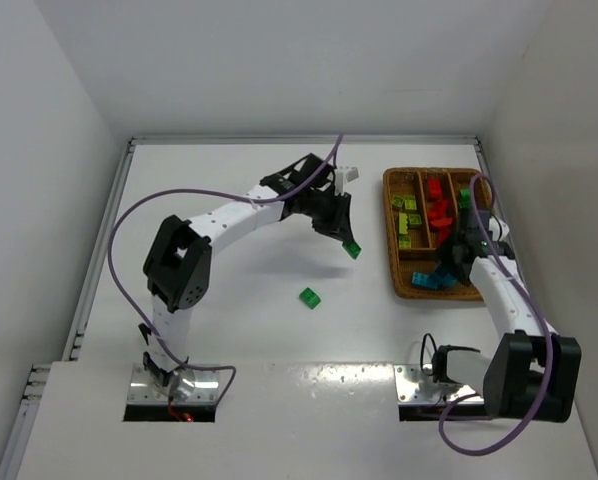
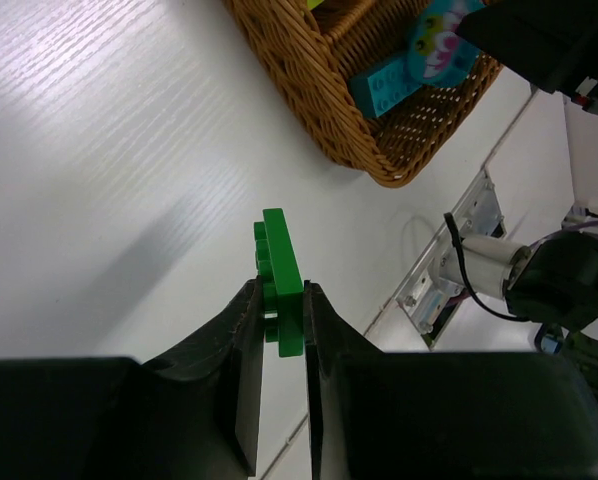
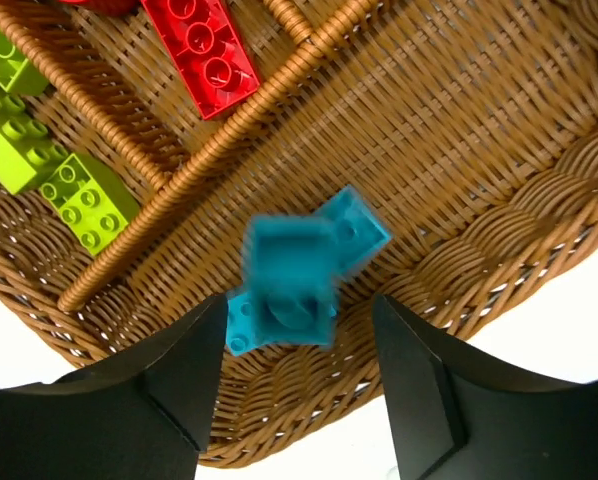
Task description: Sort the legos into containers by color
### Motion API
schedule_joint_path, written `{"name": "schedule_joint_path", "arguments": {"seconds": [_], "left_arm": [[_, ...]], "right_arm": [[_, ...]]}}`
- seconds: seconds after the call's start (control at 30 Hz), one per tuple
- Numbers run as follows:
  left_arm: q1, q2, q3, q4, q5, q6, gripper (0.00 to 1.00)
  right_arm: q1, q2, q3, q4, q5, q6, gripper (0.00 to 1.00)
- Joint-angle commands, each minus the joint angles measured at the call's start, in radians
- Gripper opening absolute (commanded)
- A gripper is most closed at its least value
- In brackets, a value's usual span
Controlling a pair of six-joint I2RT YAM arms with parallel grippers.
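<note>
My left gripper (image 1: 347,243) is shut on a dark green lego (image 1: 352,250) and holds it above the table, left of the wicker tray (image 1: 390,240). In the left wrist view the green lego (image 2: 281,265) stands upright between the pads. A second green lego (image 1: 310,297) lies on the table. My right gripper (image 3: 297,308) is open over the tray's near end. A blurred cyan lego (image 3: 289,275) is loose between its jaws, above other cyan legos (image 3: 364,225) in the compartment (image 3: 439,140). Red (image 3: 201,48) and yellow-green (image 3: 87,202) legos lie in neighbouring compartments.
The tray's near corner (image 2: 319,90) shows in the left wrist view with a cyan lego (image 2: 387,86) inside. White walls enclose the table on the left, back and right. The right arm's base (image 1: 413,381) stands at the near edge.
</note>
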Motion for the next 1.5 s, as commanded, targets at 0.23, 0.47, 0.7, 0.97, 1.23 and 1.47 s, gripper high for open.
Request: {"name": "schedule_joint_path", "arguments": {"seconds": [0.23,0.47,0.7,0.97,1.23,1.47], "left_arm": [[-0.012,0.039,0.091,0.013,0.050,-0.013,0.00],[0.009,0.048,0.100,0.022,0.158,0.026,0.00],[0.060,0.048,0.091,-0.047,0.353,0.080,0.00],[0.089,-0.019,-0.016,-0.085,0.364,0.113,0.00],[0.109,-0.053,-0.049,-0.085,0.373,0.123,0.00],[0.109,-0.062,-0.049,-0.085,0.373,0.114,0.00]], "right_arm": [[0.010,-0.099,0.077,0.090,-0.247,-0.084,0.59],[0.144,-0.068,0.110,0.200,-0.795,-0.203,0.59],[0.422,-0.078,0.186,0.141,-0.543,-0.553,0.61],[0.559,-0.203,0.019,0.342,-0.391,-0.689,0.61],[0.615,-0.119,-0.008,0.419,-0.489,-0.741,0.62],[0.691,-0.019,0.002,0.488,-0.495,-0.741,0.62]]}}
